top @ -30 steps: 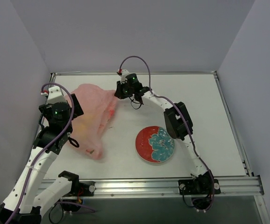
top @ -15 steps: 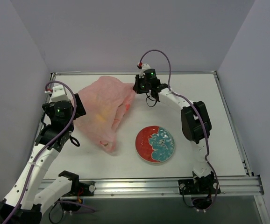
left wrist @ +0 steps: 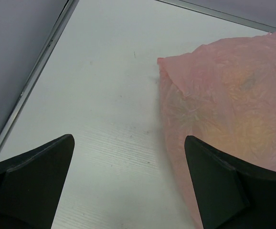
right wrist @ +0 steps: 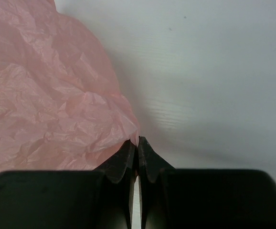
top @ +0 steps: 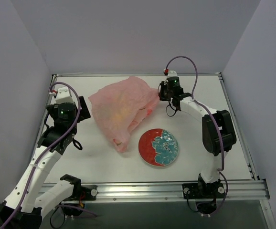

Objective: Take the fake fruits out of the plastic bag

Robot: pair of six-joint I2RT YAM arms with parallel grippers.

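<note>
Evidently the right gripper is pinched tight on an edge of the plastic bag near the table's far edge, probably to tip out the fake fruits, which show only as a yellow-orange glow inside. The left gripper hangs spread wide and empty near the left edge.

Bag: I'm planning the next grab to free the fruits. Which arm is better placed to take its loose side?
Left, probably. The left gripper stands open and empty beside the bag; the right gripper is shut on the bag's edge.
</note>
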